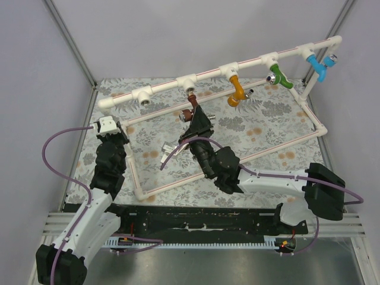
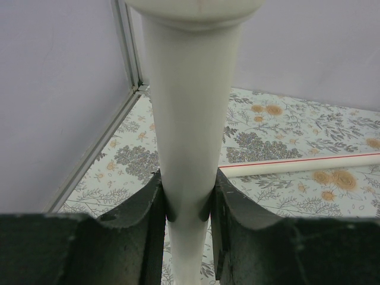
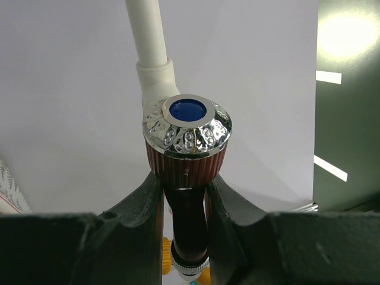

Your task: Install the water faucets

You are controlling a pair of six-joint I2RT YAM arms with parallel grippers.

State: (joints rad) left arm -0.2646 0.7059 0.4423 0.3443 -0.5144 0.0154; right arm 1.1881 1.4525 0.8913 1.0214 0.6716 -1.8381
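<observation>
The dark reddish-brown faucet (image 1: pixel 191 105) hangs under a tee of the white top pipe (image 1: pixel 208 72), its metal end at the tee's opening. My right gripper (image 1: pixel 196 122) is shut on it. In the right wrist view the fingers clamp its dark stem (image 3: pixel 189 208) just below the ribbed collar and chrome cap with a blue dot. The orange-yellow faucet (image 1: pixel 236 90) hangs from the tee to the right, and a bit of it shows in the right wrist view (image 3: pixel 165 261). My left gripper (image 1: pixel 110 126) is shut on the frame's white left pipe (image 2: pixel 189 119).
A green tap (image 1: pixel 279 75) and a light blue tap (image 1: pixel 317 65) hang further right on the top pipe. The leftmost tee (image 1: pixel 144 98) has an open threaded hole. A small silvery part (image 1: pixel 167 148) lies on the floral mat inside the pipe frame's base (image 1: pixel 196 178).
</observation>
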